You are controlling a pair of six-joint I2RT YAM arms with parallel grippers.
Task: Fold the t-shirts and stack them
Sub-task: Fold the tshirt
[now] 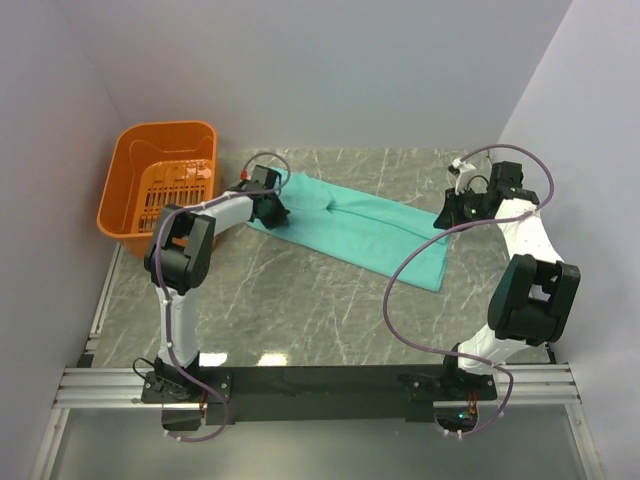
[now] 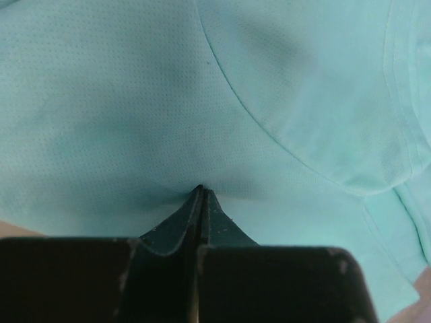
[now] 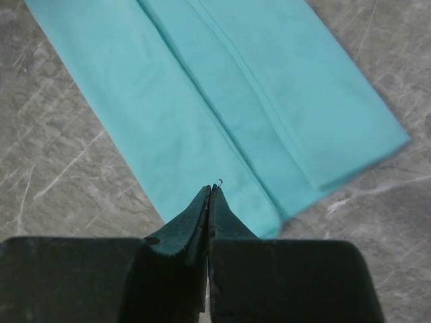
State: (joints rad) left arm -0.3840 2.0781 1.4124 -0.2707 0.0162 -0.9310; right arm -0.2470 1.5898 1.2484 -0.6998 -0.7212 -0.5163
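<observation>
T-shirt (image 1: pixel 360 228) lies as a long folded strip on the table (image 1: pixel 300 300), far-left to near-right. Left gripper (image 1: pixel 272 212) is clamped on fabric at its left end, elbow up. Right gripper (image 1: pixel 447 215) is closed and empty just above the right end, arm bent.

Reaches forward with left arm (image 1: pixel 180 245), elbow bent high, wrist angled down; clamps left gripper (image 1: pixel 270 207) shut, seemingly pinching shirt (image 2: pixel 135 101) at the tips. Folds right arm (image 1: pixel 530 290) up at the elbow, aims right gripper (image 1: pixel 448 215) leftward and down, jaws closed together, empty.
</observation>
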